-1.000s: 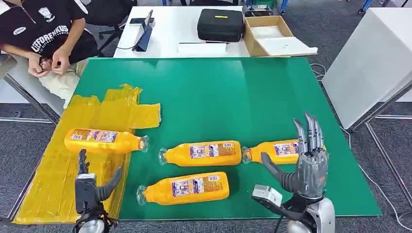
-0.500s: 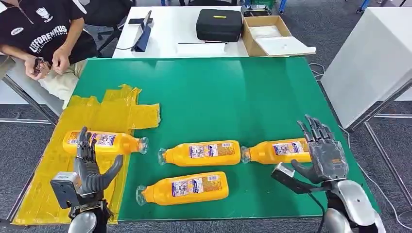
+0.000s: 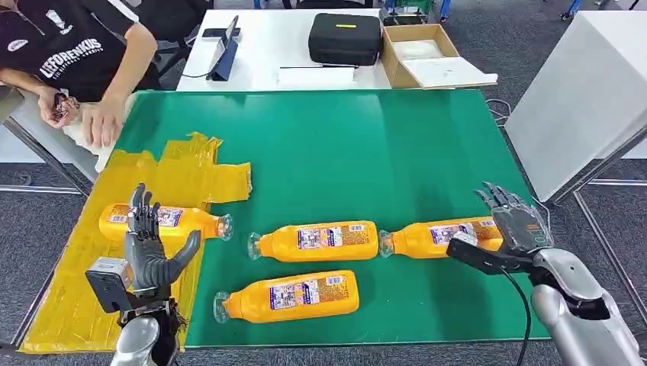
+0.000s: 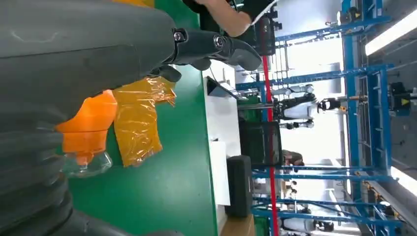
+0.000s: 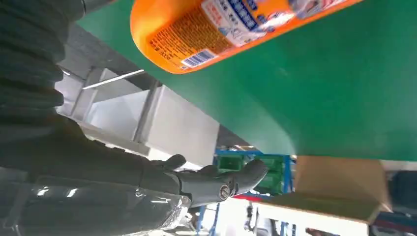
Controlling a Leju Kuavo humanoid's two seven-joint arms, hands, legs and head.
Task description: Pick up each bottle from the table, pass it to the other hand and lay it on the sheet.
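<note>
Four orange bottles lying flat on green tabletop [image 3: 343, 152]. First bottle [image 3: 164, 222] rested on yellow sheet [image 3: 179, 175], cap toward tabletop middle. Middle bottle [image 3: 317, 240] and right bottle [image 3: 439, 237] lay end to end on bare green, well right of sheet. Front bottle [image 3: 290, 296] lay nearer robot, below middle one. Left robot hand [image 3: 149, 248] raised over sheet just in front of first bottle, fingers apart, thumb out, nothing held; whether it touched that bottle could not be told. Right robot hand [image 3: 515, 225] at base end of right bottle, fingers spread, empty; contact unclear. Right wrist view showed bottle base [image 5: 196, 34] close above fingers [image 5: 216, 182], not clamped. Person [image 3: 69, 53] seated at far left corner, hand [image 3: 99, 122] at tabletop edge. Black case [image 3: 345, 38] and cardboard box [image 3: 427, 57] on white table behind.
</note>
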